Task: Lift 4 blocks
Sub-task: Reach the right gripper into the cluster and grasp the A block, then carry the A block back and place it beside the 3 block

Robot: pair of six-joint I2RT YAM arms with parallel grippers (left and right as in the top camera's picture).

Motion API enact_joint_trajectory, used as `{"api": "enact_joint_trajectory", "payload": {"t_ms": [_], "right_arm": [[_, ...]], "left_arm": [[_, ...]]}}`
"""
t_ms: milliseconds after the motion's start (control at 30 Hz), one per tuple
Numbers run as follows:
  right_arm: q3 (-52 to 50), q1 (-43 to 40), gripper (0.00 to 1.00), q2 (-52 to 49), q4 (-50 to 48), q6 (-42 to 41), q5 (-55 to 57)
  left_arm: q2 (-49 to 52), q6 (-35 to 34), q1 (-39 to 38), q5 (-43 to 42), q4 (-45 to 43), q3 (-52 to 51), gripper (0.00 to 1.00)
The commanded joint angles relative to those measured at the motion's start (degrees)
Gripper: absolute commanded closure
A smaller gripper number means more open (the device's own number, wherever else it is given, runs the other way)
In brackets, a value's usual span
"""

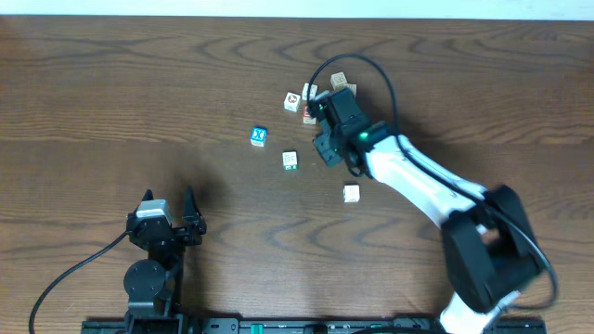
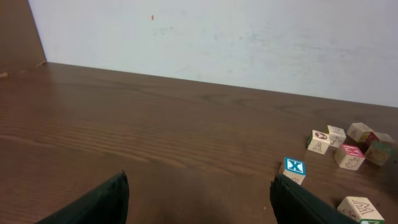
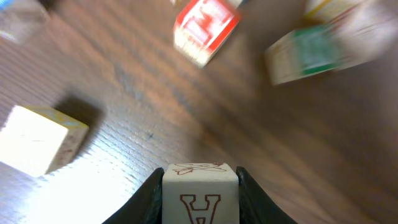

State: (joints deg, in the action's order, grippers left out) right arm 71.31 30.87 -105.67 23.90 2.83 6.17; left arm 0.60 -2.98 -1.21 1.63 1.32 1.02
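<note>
The left pincer (image 2: 199, 182) gapes wide, blue X block (image 2: 294, 167) just ahead.

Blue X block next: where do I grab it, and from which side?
Pinch the blue X block across two opposite side faces, coming straight down from above: it sits flat, X up, with bare table all round.

A block (image 3: 200, 193), pinched in right gripper (image 3: 200, 177): lower half cut by bottom edge. Up top, red cube (image 3: 205, 25) clipped, blurry. Then green cube (image 3: 314, 53), smeared, mark unreadable. Fingers of left gripper (image 2: 199, 176) cut off below. Overhead: A block hidden under gripper.
</note>
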Motion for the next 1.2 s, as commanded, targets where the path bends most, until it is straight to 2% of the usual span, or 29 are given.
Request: {"api": "enact_joint_trajectory", "payload": {"t_ms": [0, 200, 433, 533, 867, 1167], "right_arm": [[0.5, 0.6, 0.8, 5.4, 1.9, -3.0, 6.1], [0.5, -0.3, 0.83, 9.9, 9.8, -9.4, 10.7], [0.5, -3.5, 0.9, 11.4, 22.1, -27.6, 11.6], [0.5, -4.0, 0.91, 11.4, 25.7, -32.3, 11.6], [-4.6, -1.5, 0.91, 11.4, 25.4, -32.8, 11.3], [-15.5, -1.1, 0.9, 11.4, 15.1, -28.6, 5.4]], "left_arm": [[-0.3, -0.1, 0.3, 0.7, 2.7, -0.8, 0.27], [-0.3, -0.1, 0.3, 0.7, 2.7, -0.8, 0.27], [-0.3, -0.1, 0.3, 0.7, 2.7, -0.8, 0.27], [-0.3, -0.1, 0.3, 0.7, 2.7, -0.8, 0.27], [-0.3, -0.1, 0.3, 0.7, 2.7, -0.8, 0.27], [-0.3, -0.1, 0.3, 0.7, 2.7, -0.8, 0.27]]}}
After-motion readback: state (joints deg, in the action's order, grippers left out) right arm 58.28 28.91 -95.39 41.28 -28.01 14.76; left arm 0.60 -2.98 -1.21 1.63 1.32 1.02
